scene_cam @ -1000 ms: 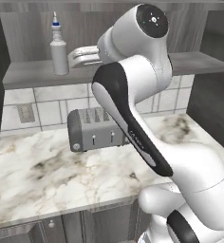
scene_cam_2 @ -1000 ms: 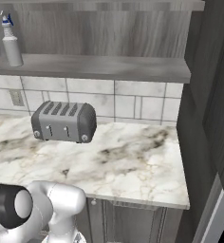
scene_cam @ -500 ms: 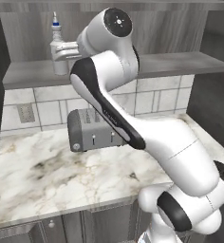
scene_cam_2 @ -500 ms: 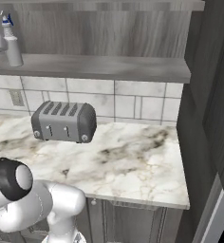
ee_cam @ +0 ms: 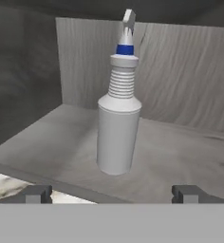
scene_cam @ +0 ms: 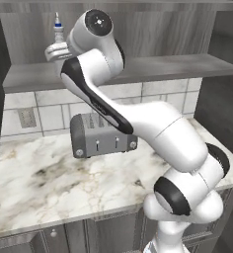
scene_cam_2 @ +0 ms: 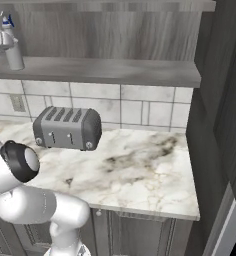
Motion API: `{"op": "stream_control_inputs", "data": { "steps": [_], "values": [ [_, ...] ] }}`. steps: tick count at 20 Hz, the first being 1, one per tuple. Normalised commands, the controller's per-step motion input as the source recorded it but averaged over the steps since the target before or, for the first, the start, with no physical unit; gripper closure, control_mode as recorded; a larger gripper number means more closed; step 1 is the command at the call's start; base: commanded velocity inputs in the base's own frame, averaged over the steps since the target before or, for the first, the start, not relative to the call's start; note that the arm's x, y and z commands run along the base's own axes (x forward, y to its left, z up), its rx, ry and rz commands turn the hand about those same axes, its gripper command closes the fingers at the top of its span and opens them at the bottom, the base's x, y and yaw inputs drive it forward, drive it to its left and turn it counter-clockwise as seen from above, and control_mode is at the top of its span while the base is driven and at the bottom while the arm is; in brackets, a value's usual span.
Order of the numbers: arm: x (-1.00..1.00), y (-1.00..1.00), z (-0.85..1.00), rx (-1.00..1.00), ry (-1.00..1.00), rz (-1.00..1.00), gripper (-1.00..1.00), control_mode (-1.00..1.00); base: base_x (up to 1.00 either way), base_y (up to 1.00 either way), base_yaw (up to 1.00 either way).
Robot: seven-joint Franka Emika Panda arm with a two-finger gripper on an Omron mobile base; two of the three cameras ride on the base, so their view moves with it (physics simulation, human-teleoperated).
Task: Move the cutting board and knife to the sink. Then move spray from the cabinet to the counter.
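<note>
The robot is on the second half of the job, reaching for the spray (ee_cam: 117, 128), which stands upright on the grey shelf of the cabinet (ee_cam: 180, 152), out in the open with nothing else beside it. In the hand view the bottle sits dead ahead at twelve o'clock, its blue-and-white nozzle at the top, and the two dark fingertips (ee_cam: 38, 193) rise at about seven and five o'clock with a wide gap between them. The gripper (ee_cam: 112, 194) is spread fully apart and holds nothing; the bottle lies beyond the tips, not yet between them. In the left base view the arm stretches up toward eleven o'clock, its hand level with the shelf and just beside the spray (scene_cam: 58, 30); in the right base view the bottle (scene_cam_2: 12, 44) stands at the shelf's left end, at about ten o'clock. Below it the counter (scene_cam_2: 140, 175) carries a grey toaster (scene_cam_2: 67, 128) and has plenty of bare marble nearby. No cutting board, knife or sink falls inside these views, so whether the first half is finished cannot be judged from here. What is left, as I read it, is to advance until the bottle's body is between the fingers, close on it, lift it off the shelf and set it down on the counter.
</note>
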Motion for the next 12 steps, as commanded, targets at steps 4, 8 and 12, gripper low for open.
{"op": "stream_control_inputs", "data": {
  "steps": [4, 8, 12],
  "values": [
    [0.41, 0.05, 0.00, -0.05, 0.00, -0.02, -1.00, -1.00, 0.00, 0.00, 0.00],
    [0.44, 0.06, 0.00, -0.01, 0.00, -0.01, -1.00, -1.00, 0.00, 0.00, 0.00],
    [0.40, 0.09, 0.00, 0.00, 0.00, 0.00, -1.00, -1.00, 0.00, 0.00, 0.00]
  ]
}}
